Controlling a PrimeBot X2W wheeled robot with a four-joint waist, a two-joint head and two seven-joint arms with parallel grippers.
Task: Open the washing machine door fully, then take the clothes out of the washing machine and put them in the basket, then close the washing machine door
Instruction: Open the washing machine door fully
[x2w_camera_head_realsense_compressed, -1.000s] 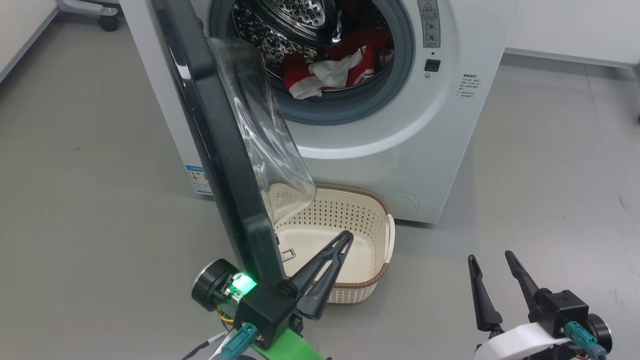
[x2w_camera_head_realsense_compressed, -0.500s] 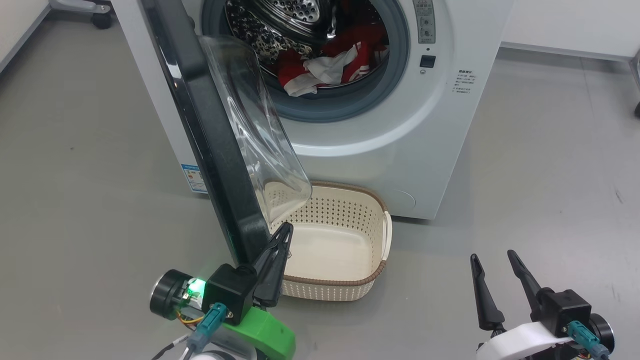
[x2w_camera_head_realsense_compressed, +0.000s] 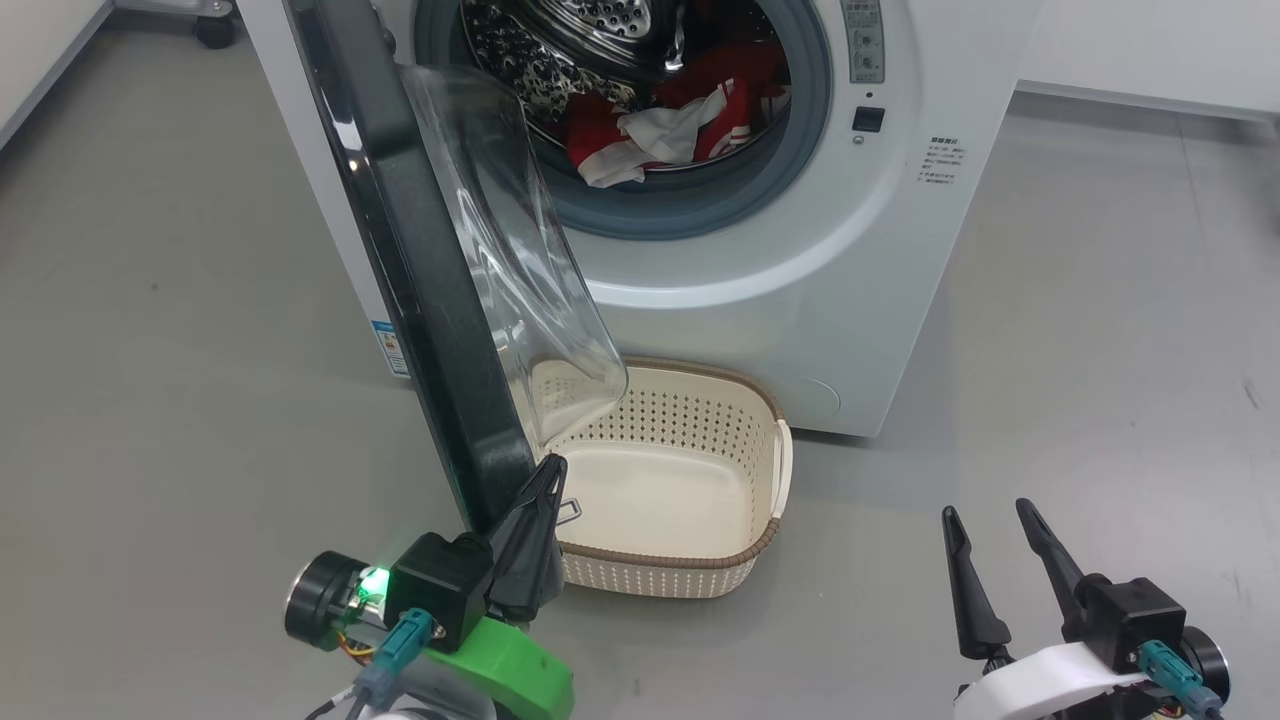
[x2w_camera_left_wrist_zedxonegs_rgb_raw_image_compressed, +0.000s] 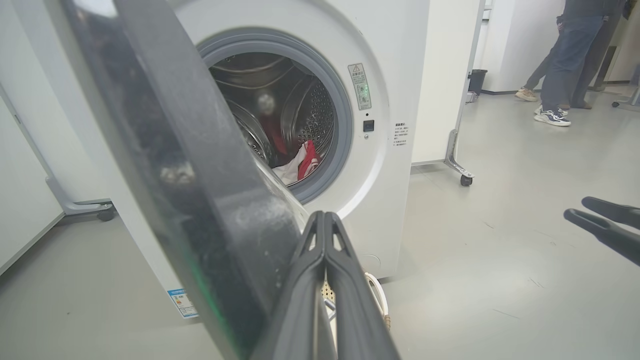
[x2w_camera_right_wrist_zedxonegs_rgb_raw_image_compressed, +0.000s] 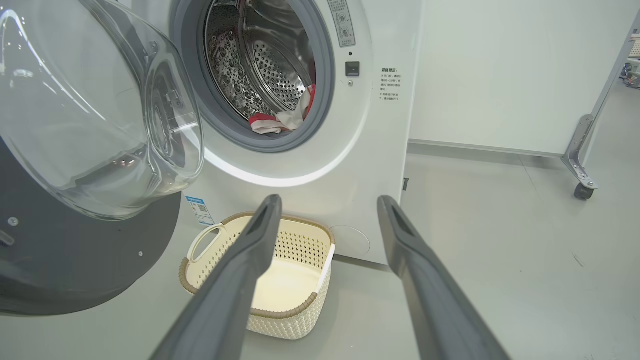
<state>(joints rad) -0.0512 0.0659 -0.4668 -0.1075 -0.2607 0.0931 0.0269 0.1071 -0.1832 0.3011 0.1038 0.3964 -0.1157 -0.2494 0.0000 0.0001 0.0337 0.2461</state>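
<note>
- A grey floor (x2w_camera_head_realsense_compressed: 150, 400) is spreading around the washing machine (x2w_camera_head_realsense_compressed: 900, 250); clothes (x2w_camera_head_realsense_compressed: 660, 135) are lying in its drum (x2w_camera_head_realsense_compressed: 560, 60), with the washing machine door (x2w_camera_head_realsense_compressed: 420, 300) standing half-open near the basket (x2w_camera_head_realsense_compressed: 680, 575).
- The left gripper (x2w_camera_head_realsense_compressed: 548, 470), fingers pressed together, is sitting at the door's lower edge; the right gripper (x2w_camera_head_realsense_compressed: 985, 510) is hanging spread and empty.
- If pushing, the left tips could be slipping off the glossy rim.
- Actual contact is proving hard to judge.

Grey floor (x2w_camera_head_realsense_compressed: 150, 420) — basket (x2w_camera_head_realsense_compressed: 650, 578) by washing machine (x2w_camera_head_realsense_compressed: 800, 300)
</note>
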